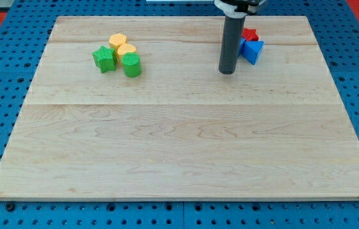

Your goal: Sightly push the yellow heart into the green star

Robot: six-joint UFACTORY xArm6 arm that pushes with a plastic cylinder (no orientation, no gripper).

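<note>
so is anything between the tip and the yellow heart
Nothing visible: bare board lies between my tip and the yellow heart, which already sits close beside the green star, with a green cylinder just below it.

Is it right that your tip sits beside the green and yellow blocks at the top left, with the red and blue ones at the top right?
Not quite. The camera view shows my tip beside the red block and blue block at the view's top right. The green star and yellow heart cluster sits top left, away from it.

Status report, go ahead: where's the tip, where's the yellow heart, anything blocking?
My tip at view's upper right, beside blue block. Yellow heart already against green star, upper left. Path between clear.
</note>
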